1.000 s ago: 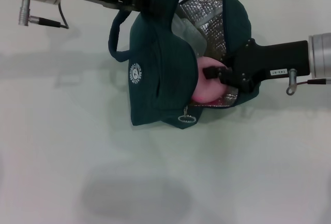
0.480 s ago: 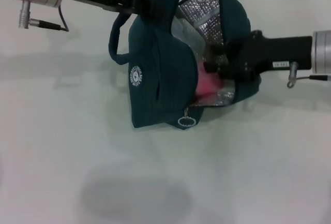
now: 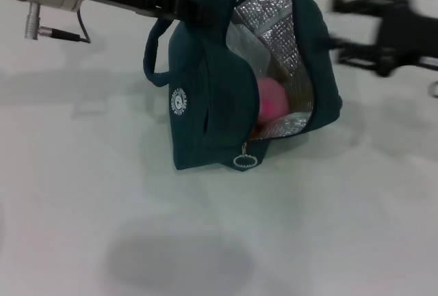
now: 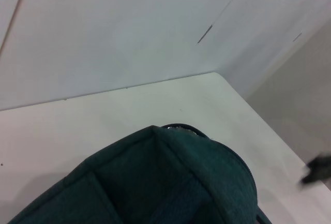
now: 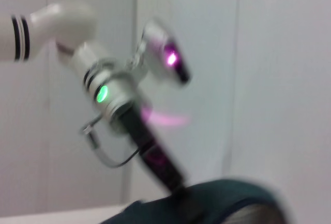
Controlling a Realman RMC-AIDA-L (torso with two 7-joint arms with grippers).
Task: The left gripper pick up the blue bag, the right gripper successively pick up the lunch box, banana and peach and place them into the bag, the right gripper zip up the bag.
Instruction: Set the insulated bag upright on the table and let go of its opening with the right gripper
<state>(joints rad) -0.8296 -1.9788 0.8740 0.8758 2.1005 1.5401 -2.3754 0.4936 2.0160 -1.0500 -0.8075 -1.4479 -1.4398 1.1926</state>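
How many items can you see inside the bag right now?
At least 2. The peach and a clear plastic item show, lying against the foil lining inside the open blue bag. The front flap covers much of the interior, so other items may be hidden.

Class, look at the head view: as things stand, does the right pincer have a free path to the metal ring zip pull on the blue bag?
Probably yes. The zip pull hangs bare at the blue bag's near edge with nothing over it, and the right pincer is out beside the bag's open mouth. The left pincer holds the bag at its far end.
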